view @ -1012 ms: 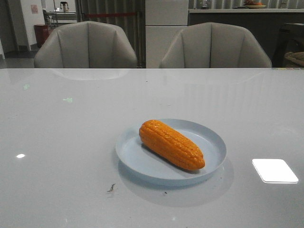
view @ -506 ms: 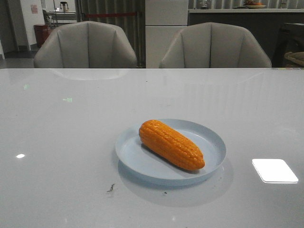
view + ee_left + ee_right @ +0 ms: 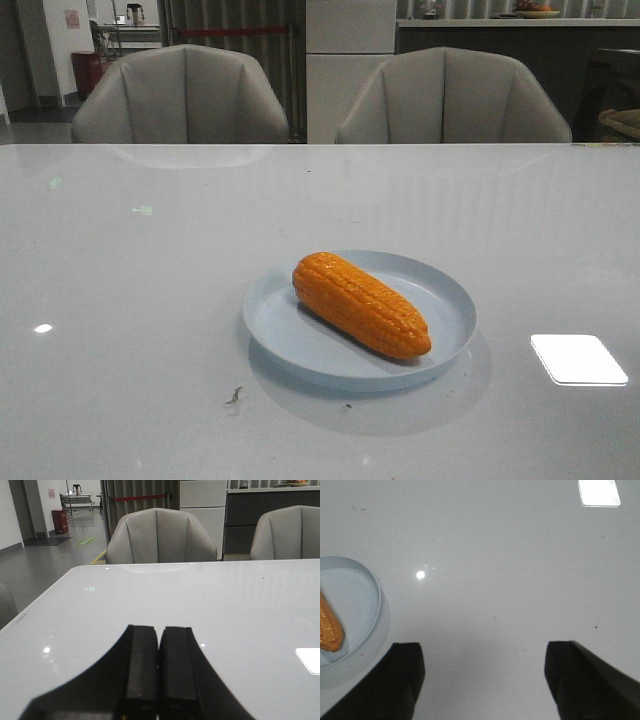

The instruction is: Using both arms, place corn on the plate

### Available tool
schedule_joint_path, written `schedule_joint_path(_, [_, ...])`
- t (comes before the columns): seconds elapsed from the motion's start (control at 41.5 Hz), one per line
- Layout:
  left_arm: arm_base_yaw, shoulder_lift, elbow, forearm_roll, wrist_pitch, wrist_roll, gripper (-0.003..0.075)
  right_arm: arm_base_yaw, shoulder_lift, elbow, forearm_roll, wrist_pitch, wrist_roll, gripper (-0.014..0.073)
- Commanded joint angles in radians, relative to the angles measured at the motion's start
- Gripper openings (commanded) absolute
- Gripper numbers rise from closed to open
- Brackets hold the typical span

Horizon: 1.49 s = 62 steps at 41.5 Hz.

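One orange, bumpy-kerneled cob of corn (image 3: 361,304) lies diagonally inside the round pale blue plate (image 3: 455,300), thick end toward ten o'clock, so the placing looks done. Left black gripper (image 3: 159,667) is pressed closed on nothing; right black gripper (image 3: 482,672) is spread wide and empty, beside the plate — both apparently clear because nothing needs holding.

We are counting one corn (image 3: 361,304) and one plate (image 3: 452,300), both sitting on one table (image 3: 150,300). We are seeing two chairs (image 3: 181,95) standing beyond its far edge. We are counting two grippers: the left gripper (image 3: 159,667) and the right gripper (image 3: 482,672), with the plate lying just beside the latter's one finger.
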Motion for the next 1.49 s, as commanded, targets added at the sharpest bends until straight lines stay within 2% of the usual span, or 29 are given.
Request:
schedule_joint_path(0.0, [0.001,-0.020,0.037,-0.011,-0.078,-0.008,0.0094,-0.006,-0.006,-0.027,-0.005,-0.070,-0.001,0.0605])
schedule_joint_path(0.337, [0.001,-0.020,0.037,-0.011,-0.078,-0.008,0.0093,-0.004,-0.044,0.013,-0.024,-0.095,-0.001,0.0601])
schedule_joint_path(0.41, [0.001,-0.020,0.037,-0.011,-0.078,-0.008,0.0093,-0.004,-0.079,0.047,-0.014,-0.113,-0.001,0.0571])
schedule_joint_path(0.458, [0.001,-0.020,0.037,-0.011,-0.078,-0.008,0.0094,-0.004,-0.110,0.080,-0.011,-0.145,-0.001,0.0533])
schedule_joint_path(0.554, [0.001,-0.020,0.037,-0.011,-0.078,-0.008,0.0093,-0.004,-0.182,0.152,-0.007,-0.248,-0.001,0.0403])
schedule_joint_path(0.723, [0.001,-0.020,0.037,-0.011,-0.078,-0.008,0.0093,-0.004,-0.278,0.294,0.009,-0.464,-0.001,0.0051])
schedule_joint_path(0.916, [0.001,-0.020,0.037,-0.011,-0.078,-0.008,0.0093,-0.004,-0.413,0.449,0.107,-0.684,-0.003,0.0057])
schedule_joint_path(1.012, [0.001,-0.020,0.037,-0.011,-0.078,-0.008,0.0094,-0.005,-0.499,0.523,0.187,-0.732,-0.064,0.0057])
schedule_joint_path(1.133, [0.001,-0.020,0.037,-0.011,-0.078,-0.008,0.0093,-0.004,-0.578,0.590,0.206,-0.741,-0.151,0.0057])
schedule_joint_path(1.398, [0.001,-0.020,0.037,-0.011,-0.078,-0.008,0.0093,-0.004,-0.794,0.777,0.206,-0.754,-0.150,0.0057])
schedule_joint_path(1.47, [0.001,-0.020,0.037,-0.011,-0.078,-0.008,0.0093,-0.004,-0.785,0.779,0.206,-0.681,-0.150,0.0057])
